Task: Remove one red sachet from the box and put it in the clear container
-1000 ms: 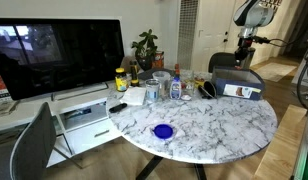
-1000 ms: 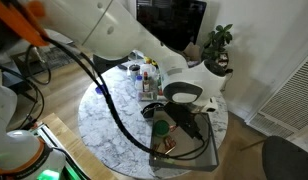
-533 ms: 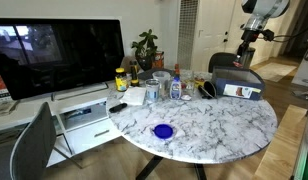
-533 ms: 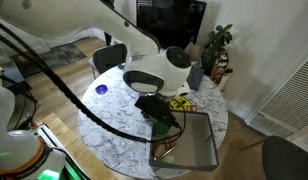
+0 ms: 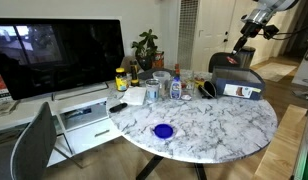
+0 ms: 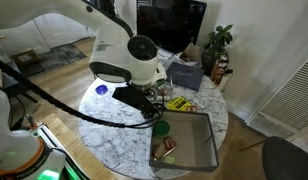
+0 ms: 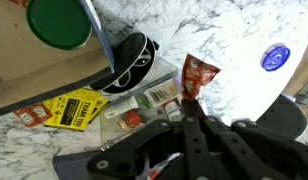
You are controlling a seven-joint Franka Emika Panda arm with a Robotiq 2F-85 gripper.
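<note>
Red sachet (image 7: pixel 200 74): clear of the box (image 6: pixel 194 140), pinched in the closed end effector (image 7: pixel 190 108), long axis extending beyond the fingertips. Clear container (image 7: pixel 142 104): on the desk (image 7: pixel 244 40), apparently just left in the wrist view.

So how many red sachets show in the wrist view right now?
2. One red sachet is pinched in the gripper; a second sachet lies lower left beside the yellow packets. Reddish items in the box in an exterior view are too small to count.
</note>
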